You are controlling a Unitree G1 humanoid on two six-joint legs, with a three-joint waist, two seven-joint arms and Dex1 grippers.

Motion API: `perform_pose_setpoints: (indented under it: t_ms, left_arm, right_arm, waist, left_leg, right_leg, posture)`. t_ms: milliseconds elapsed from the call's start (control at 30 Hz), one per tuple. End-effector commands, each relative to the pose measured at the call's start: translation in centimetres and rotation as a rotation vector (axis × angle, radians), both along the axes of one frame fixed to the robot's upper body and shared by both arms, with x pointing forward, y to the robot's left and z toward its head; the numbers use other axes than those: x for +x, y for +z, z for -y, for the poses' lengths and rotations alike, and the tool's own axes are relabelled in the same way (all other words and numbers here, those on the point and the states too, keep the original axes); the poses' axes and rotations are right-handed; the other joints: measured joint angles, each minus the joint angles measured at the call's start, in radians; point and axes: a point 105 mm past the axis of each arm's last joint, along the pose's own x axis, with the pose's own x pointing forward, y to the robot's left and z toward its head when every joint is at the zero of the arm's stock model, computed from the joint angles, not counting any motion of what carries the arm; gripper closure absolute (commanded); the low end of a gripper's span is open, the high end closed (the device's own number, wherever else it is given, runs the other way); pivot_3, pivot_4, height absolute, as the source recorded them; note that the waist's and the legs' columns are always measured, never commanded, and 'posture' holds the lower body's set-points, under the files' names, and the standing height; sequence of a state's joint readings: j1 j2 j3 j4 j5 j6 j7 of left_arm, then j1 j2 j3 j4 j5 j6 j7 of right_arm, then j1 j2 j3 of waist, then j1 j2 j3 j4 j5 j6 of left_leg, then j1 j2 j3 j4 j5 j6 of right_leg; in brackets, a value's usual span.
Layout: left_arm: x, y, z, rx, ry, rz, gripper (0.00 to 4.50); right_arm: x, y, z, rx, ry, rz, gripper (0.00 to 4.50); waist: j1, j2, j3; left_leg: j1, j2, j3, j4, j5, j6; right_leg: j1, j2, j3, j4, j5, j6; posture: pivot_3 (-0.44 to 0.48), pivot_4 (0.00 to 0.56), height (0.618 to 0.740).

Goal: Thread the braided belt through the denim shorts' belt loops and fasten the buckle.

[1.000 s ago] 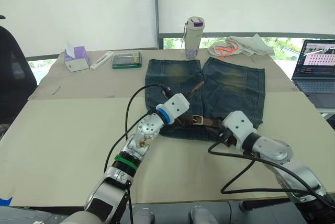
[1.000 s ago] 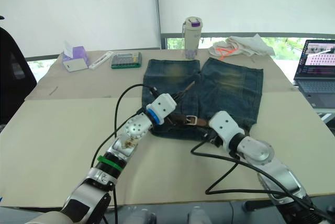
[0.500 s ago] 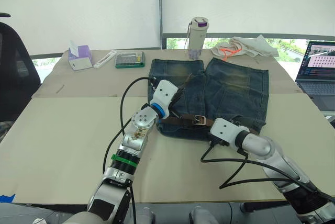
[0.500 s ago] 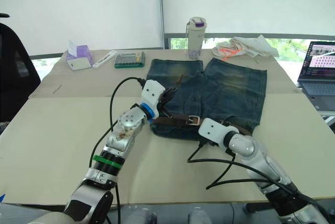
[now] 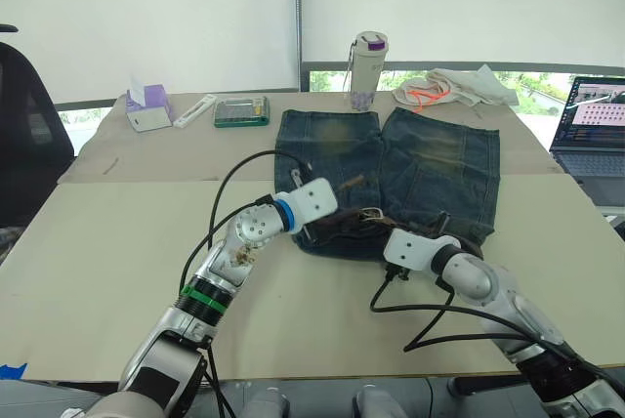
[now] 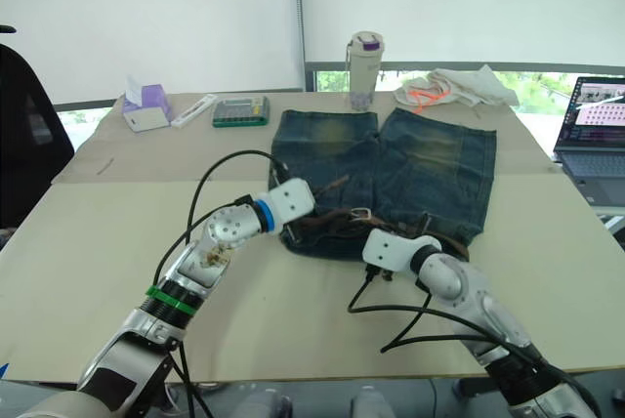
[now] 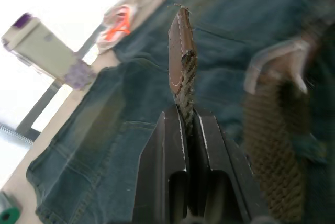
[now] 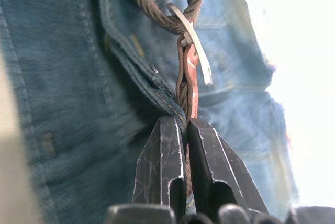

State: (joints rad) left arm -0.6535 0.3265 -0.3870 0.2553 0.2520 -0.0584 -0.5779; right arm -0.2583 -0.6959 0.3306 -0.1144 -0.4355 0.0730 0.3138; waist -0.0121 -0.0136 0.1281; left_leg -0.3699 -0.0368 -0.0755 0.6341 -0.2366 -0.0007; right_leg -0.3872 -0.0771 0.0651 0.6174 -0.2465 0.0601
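We are at the fastening step: at centre frame, the belt (image 5: 342, 226) lies along the waistband of the shorts (image 5: 430, 159). Our left pincer (image 7: 187, 124) clamps its tip; our right pincer (image 8: 184, 130) pinches the strap beside the buckle (image 8: 192, 41). Next, we judge, the prong must enter the strap.

No text, label, brand, number or sign can be read on anything in view.
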Motion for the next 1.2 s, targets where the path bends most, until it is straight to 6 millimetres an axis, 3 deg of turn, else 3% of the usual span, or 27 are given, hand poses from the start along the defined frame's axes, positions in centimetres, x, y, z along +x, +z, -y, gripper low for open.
perform_pose_setpoints:
  t_ms: [33,367,733,900,1200]
  left_arm:
    - [-0.8,-0.2,1.0,0.096,-0.087,0.036,4.5]
    - [-0.3,-0.4,0.8,0.287,-0.081,0.157,4.5]
    - [0.6,0.3,1.4,0.374,-0.078,0.288,4.5]
    - [0.4,0.8,2.5,0.349,-0.122,0.334,4.5]
    - [0.5,0.0,2.8,0.333,-0.169,0.386,4.5]
  right_arm:
    - [0.5,2.5,-0.2,-0.019,0.019,0.196,4.46]
    - [0.3,3.3,0.0,-0.065,0.0,0.404,4.46]
    - [0.1,2.6,-0.1,-0.086,0.025,0.418,4.46]
    - [0.0,2.4,-0.8,-0.08,0.052,0.417,4.46]
    - [-0.2,2.2,-1.4,-0.075,0.078,0.412,4.46]
  waist:
    - [0.0,0.0,0.0]
    - [-0.001,0.0,0.0]
    - [-0.002,0.0,0.0]
    - [-0.001,0.0,0.0]
    - [-0.001,0.0,0.0]
  left_leg:
    - [0.0,0.0,0.0,0.0,0.0,0.0]
    - [0.0,0.0,0.0,0.0,0.0,0.0]
    - [0.0,0.0,0.001,0.0,0.0,0.0]
    - [0.0,0.0,0.001,0.0,0.0,0.0]
    - [0.0,0.0,0.001,0.0,0.0,0.0]
  right_leg:
    - [0.0,0.0,0.0,0.0,0.0,0.0]
    - [0.0,0.0,0.001,0.001,0.0,0.0]
    - [0.0,0.0,0.001,0.001,0.0,0.0]
    - [0.0,0.0,0.001,0.001,0.0,0.0]
    - [0.0,0.0,0.001,0.002,0.0,0.0]
  posture:
    - [0.0,0.15,0.74]
    - [0.0,0.15,0.74]
    - [0.0,0.15,0.74]
    - [0.0,0.15,0.74]
    - [0.0,0.15,0.74]
